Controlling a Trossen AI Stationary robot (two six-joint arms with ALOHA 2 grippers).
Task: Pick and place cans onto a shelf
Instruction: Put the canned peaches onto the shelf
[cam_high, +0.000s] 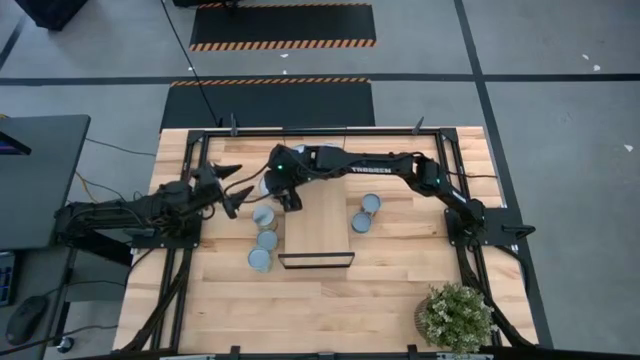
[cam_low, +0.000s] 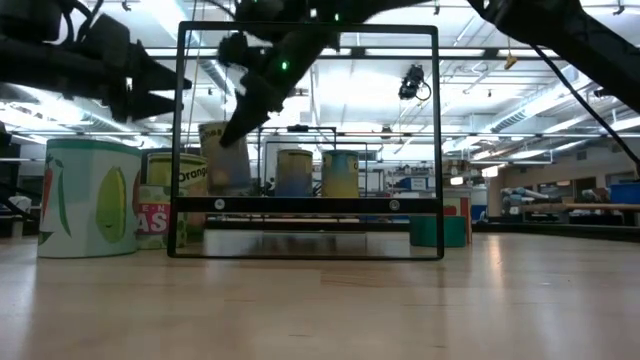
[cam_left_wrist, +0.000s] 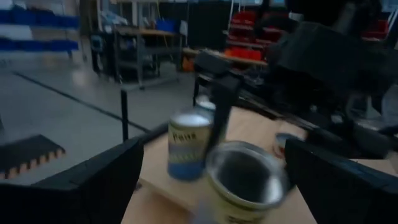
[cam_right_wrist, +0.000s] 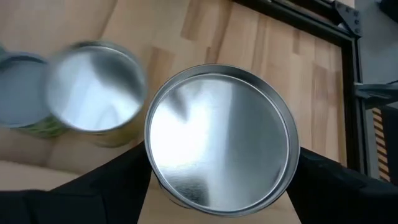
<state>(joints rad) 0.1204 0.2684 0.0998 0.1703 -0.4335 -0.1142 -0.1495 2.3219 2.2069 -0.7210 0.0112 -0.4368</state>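
The shelf (cam_high: 318, 232) is a light-wood board with a black lip at its near end. My right gripper (cam_high: 274, 190) reaches over the shelf's far left corner, shut on a can (cam_right_wrist: 221, 155) with a silvery top. In the low view this can (cam_low: 222, 155) hangs above the table. Three cans (cam_high: 265, 240) stand on their bases left of the shelf, and two cans (cam_high: 367, 212) stand right of it. In the low view two more cans (cam_low: 316, 172) stand behind the shelf's front bar. My left gripper (cam_high: 232, 195) waits open, left of the held can. My right gripper pinches the can between its two fingers, which lie against opposite sides of its wall just under the top rim (cam_right_wrist: 163, 190). The fingers (cam_right_wrist: 121, 180) slant down from above and from the table's right. The can is lifted clear of the table and tilts slightly.
A black metal frame (cam_high: 205, 135) runs around the table's far part. A potted plant (cam_high: 455, 315) stands at the near right corner. In the low view a large pale can (cam_low: 88, 198) and other labelled cans (cam_low: 165, 205) stand at the left.
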